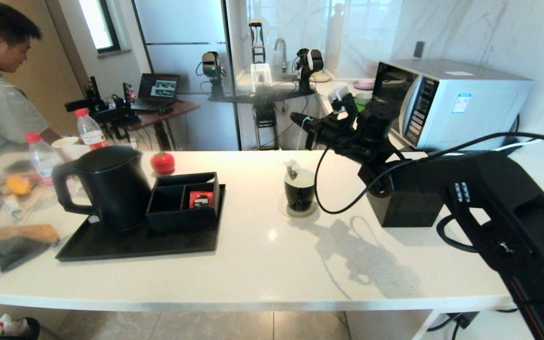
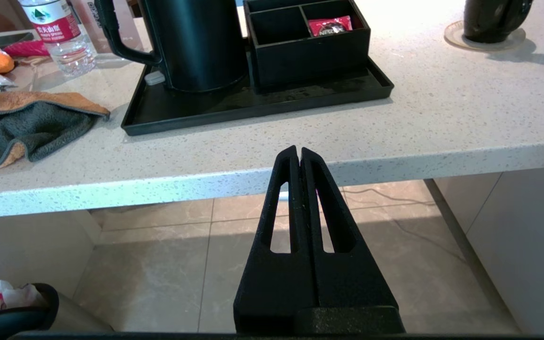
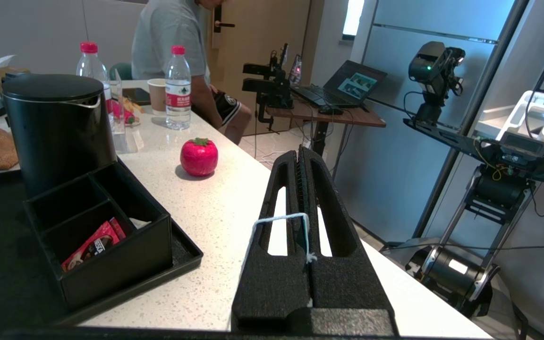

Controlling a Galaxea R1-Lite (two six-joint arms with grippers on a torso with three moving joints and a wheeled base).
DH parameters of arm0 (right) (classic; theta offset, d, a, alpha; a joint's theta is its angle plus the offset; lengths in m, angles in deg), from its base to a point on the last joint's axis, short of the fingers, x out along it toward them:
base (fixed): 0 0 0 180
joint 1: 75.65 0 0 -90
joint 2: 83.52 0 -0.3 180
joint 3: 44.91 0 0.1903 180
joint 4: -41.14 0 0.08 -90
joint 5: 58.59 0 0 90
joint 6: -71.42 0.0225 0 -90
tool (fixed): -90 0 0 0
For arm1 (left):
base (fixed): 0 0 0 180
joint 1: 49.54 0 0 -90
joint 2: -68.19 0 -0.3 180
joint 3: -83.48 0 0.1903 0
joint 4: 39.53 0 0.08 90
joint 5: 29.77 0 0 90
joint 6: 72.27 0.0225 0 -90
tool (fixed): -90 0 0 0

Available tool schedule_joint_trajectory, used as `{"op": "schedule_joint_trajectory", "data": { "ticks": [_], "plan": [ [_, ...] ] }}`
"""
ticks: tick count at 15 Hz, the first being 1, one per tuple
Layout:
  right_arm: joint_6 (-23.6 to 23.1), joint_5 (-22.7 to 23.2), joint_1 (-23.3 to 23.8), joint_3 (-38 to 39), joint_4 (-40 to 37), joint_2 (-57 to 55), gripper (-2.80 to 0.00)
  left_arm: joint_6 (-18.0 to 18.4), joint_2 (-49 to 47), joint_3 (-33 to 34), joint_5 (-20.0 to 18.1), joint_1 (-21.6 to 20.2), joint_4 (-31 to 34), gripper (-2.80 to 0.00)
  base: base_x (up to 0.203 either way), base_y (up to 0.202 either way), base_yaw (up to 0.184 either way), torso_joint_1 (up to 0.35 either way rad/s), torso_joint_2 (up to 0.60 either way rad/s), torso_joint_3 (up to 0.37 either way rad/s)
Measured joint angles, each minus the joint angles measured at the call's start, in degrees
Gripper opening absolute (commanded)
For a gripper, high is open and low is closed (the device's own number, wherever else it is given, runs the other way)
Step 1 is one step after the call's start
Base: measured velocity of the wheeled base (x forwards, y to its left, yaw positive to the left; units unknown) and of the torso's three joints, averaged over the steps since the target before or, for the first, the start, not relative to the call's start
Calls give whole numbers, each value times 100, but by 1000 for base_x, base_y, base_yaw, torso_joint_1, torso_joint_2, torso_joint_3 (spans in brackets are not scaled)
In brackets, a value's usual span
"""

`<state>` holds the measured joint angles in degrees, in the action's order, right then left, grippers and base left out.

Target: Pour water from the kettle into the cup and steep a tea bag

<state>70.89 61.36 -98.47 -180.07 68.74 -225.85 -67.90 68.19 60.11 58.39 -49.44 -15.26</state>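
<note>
1. Holding the thin white string (image 3: 279,218) pinched, our right pincer (image 1: 300,123) hangs above the small glossy black cup (image 1: 299,190) on the white table (image 1: 262,264), the translucent greyish tea bag (image 1: 292,168) at its rim.
2. We judge a jerk could tip the cup.
3. Our left pincer (image 2: 299,156), closed and empty, is parked above table height, just past the table edge.

A matte black kettle (image 1: 106,186) on a black tray (image 1: 135,241); a black divided box (image 1: 183,200) with a red sachet (image 1: 201,199) inside; a glossy black cup (image 1: 299,191) with a white inside, on a pale coaster (image 1: 285,210); a greyish tea bag (image 1: 292,169) on a white string (image 3: 279,219); a white bench (image 1: 272,264) with fine grey speckles; a red tomato-shaped object (image 1: 163,162) with a green top; clear bottles (image 1: 90,130) with red caps; a grey and orange cloth (image 2: 26,125); both end effectors, right (image 3: 300,163) and left (image 2: 299,158), black.
</note>
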Motion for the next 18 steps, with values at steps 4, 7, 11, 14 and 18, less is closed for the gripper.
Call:
{"op": "schedule_joint_trajectory", "data": {
  "ticks": [4,7,11,14,18],
  "plan": [
    [-28,-23,-2,23,82,-144,-280,-1,0,0,0,0,-2,-280,0,0,0,0,0,0],
    [-39,-32,4,63,223,-313,-280,0,0,0,2,0,-2,-280,0,0,0,0,0,0],
    [-48,-39,15,403,548,-525,-280,-2,0,0,4,0,-2,-280,0,0,0,0,0,0],
    [-51,-39,5,860,871,-596,-280,-2,0,0,2,0,-2,-280,0,0,0,0,0,0],
    [-43,-45,0,1191,1113,-609,-280,0,0,0,2,0,-2,-280,0,0,0,0,0,0]
  ]
}}
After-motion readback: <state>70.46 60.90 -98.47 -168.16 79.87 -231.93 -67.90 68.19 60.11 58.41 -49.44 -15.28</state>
